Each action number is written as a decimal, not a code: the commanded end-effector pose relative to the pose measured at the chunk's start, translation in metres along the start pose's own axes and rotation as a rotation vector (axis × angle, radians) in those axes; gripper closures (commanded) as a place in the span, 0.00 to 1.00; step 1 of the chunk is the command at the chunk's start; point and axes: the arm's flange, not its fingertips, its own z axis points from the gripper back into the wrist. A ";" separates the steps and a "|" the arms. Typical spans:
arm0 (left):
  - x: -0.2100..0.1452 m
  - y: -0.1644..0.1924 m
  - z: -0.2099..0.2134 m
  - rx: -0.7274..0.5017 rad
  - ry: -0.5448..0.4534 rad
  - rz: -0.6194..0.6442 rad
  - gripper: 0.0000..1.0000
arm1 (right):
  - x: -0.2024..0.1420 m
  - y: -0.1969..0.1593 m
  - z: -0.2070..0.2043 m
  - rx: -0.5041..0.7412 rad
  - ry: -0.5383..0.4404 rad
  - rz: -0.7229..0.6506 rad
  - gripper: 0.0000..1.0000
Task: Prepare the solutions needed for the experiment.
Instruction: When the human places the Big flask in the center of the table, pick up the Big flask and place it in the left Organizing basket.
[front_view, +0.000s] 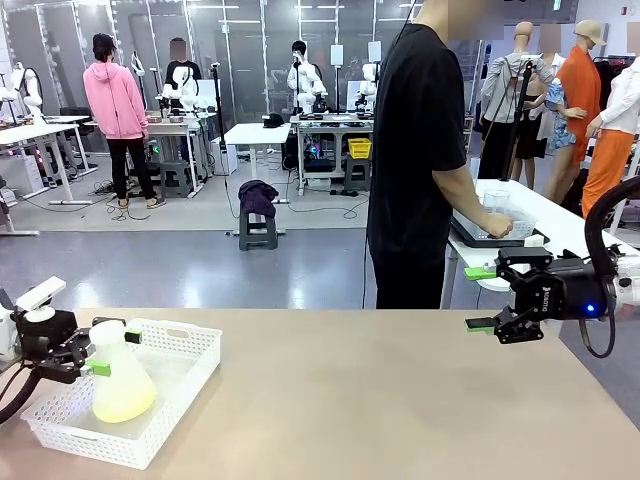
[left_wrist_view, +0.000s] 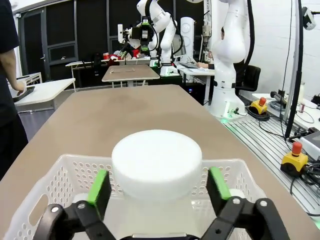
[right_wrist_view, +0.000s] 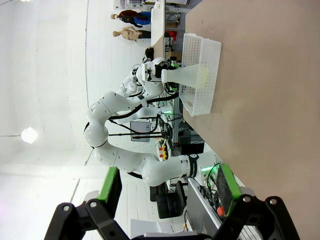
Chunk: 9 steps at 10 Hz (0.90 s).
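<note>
Straddling the flask (front_view: 122, 380) neck w/ jaws wide, L gripper (front_view: 112, 352) hangs at the near-left basket (front_view: 190, 375); pads stand off the cap, nothing held.
Solution (front_view: 124, 402) = shallow yellow-green layer in the flask bottom, flask upright in the basket. Judged light but sloshy, plastic-looking wall prob. slick; best hold looks like the neck under the white cap (left_wrist_view: 156, 162), keep it upright. L wrist view gives what front can't: clear gaps betw. both pads (left_wrist_view: 99, 186) and cap. R gripper (front_view: 481, 298) far right, above the table (front_view: 380, 400), jaws wide, empty; its wrist view shows flask + basket from the side. Person (front_view: 420, 150) beyond far edge, hand (front_view: 497, 224) at another table's tray.
</note>
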 end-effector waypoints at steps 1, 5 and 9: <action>0.006 0.001 -0.002 -0.004 0.003 -0.012 0.00 | -0.001 0.000 0.000 0.004 0.003 0.014 0.04; 0.006 0.001 -0.002 -0.004 0.003 -0.012 0.00 | -0.001 0.000 0.000 0.004 0.003 0.014 0.04; 0.006 0.000 0.009 0.005 0.013 -0.007 0.00 | -0.001 0.000 0.000 0.004 0.003 0.014 0.04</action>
